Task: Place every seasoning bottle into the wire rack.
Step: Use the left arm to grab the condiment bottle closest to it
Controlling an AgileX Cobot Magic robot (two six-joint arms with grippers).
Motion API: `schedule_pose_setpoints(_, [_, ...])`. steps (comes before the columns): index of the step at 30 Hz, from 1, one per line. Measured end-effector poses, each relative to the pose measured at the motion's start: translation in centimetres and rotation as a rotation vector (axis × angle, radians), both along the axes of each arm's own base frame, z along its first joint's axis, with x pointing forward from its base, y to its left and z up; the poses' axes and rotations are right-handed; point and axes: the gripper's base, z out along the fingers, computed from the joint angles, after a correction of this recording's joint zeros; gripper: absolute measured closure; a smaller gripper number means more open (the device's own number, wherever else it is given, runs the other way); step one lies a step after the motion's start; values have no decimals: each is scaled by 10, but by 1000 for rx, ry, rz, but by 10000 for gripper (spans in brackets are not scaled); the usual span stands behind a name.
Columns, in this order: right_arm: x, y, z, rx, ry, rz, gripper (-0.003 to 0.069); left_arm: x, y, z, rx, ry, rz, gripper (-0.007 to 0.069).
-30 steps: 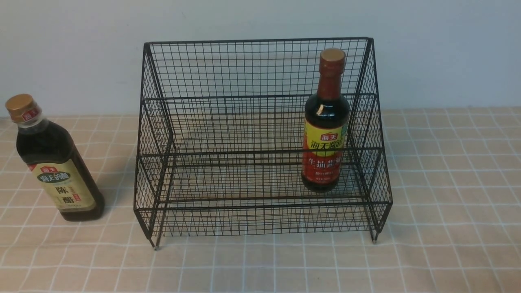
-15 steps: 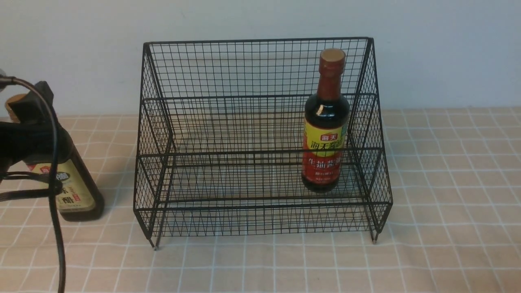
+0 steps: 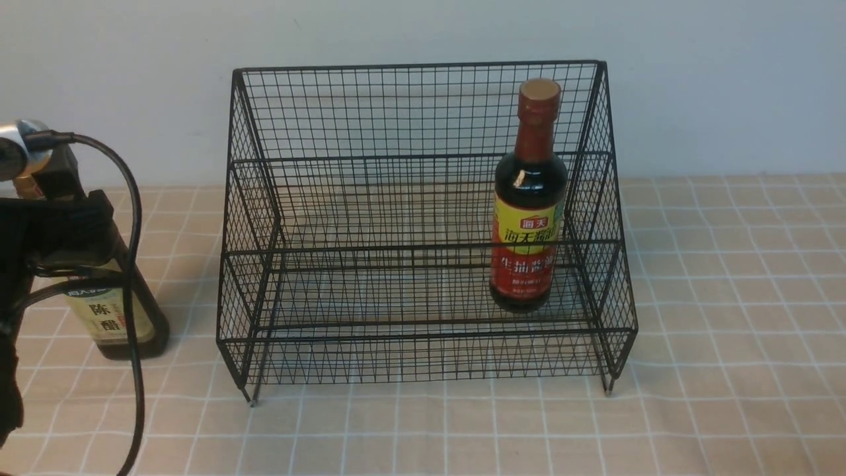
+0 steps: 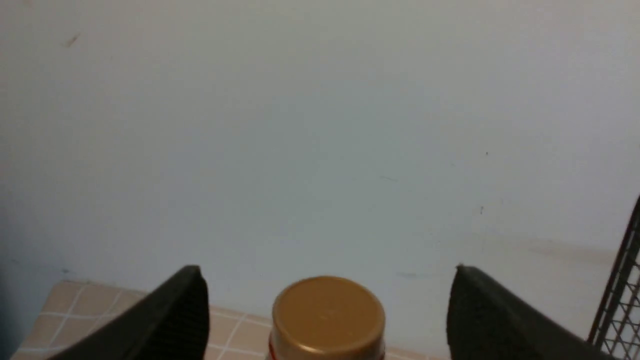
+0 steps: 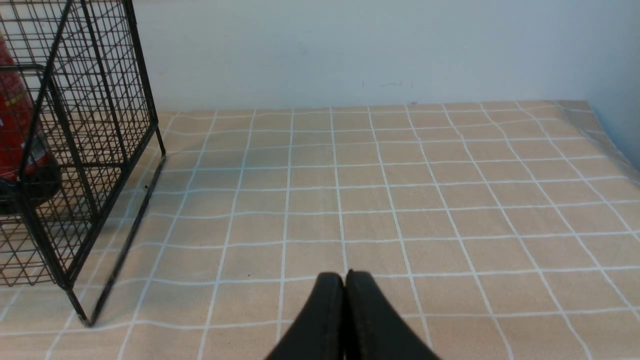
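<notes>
Left wrist view: left gripper [image 4: 327, 271] open, squarish gold-capped dark bottle [image 4: 328, 315] between its fingers, left of the black wire-mesh rack [image 3: 423, 198]. Round red-necked bottle [image 3: 529, 218] stands on the rack's lower tier, right end. Right gripper [image 5: 345, 276] closed, empty.

My left arm [image 3: 46, 228] is a boxy matte-black housing, with a glossy black cable [image 3: 134, 264] running from a silver round fitting [image 3: 14, 153]. I see the left gripper [image 4: 328, 269] has black fingers [image 4: 175, 320] with finely ribbed inner faces. The right gripper [image 5: 344, 275] has smooth, rounded black tips.
</notes>
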Motion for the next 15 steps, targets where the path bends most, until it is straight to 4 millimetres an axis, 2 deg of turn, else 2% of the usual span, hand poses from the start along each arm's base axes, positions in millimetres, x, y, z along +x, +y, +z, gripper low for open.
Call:
schedule_pose_setpoints(6, [0,0,0,0,0,0,672,15,0,-1,-2,4,11,43])
schedule_pose_setpoints(15, [0,0,0,0,0,0,672,21,3,-13,55,47,63,43])
